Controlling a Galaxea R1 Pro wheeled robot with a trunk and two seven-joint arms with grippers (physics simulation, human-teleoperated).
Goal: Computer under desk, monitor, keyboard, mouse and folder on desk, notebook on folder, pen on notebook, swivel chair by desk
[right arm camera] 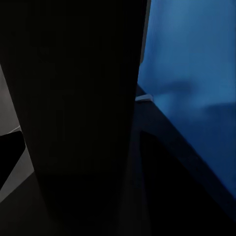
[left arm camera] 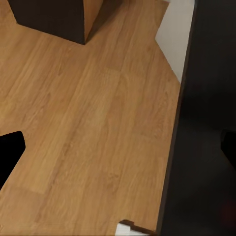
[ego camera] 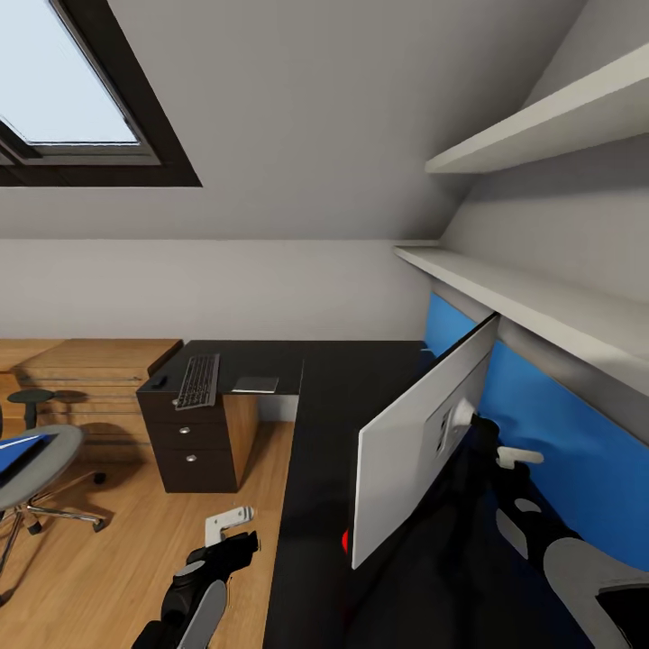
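Monitor tilted over the black bench, right arm behind it.

Head view: the monitor [ego camera: 424, 442] leans on the bench [ego camera: 333, 397], the right gripper [ego camera: 514, 457] at its back, jaws' state I cannot tell. At ten o'clock lie the keyboard [ego camera: 198, 380], the mouse [ego camera: 159, 382] and the notebook [ego camera: 256, 384]. The chair [ego camera: 36, 464] at nine o'clock carries the blue folder [ego camera: 20, 448]. The left gripper [ego camera: 227, 523] hangs over the floor [ego camera: 117, 559], jaws unclear. Left wrist view: floor and bench edge [left arm camera: 206, 123]. Right wrist view: dark monitor panel [right arm camera: 73, 108], blue back panel [right arm camera: 196, 64].
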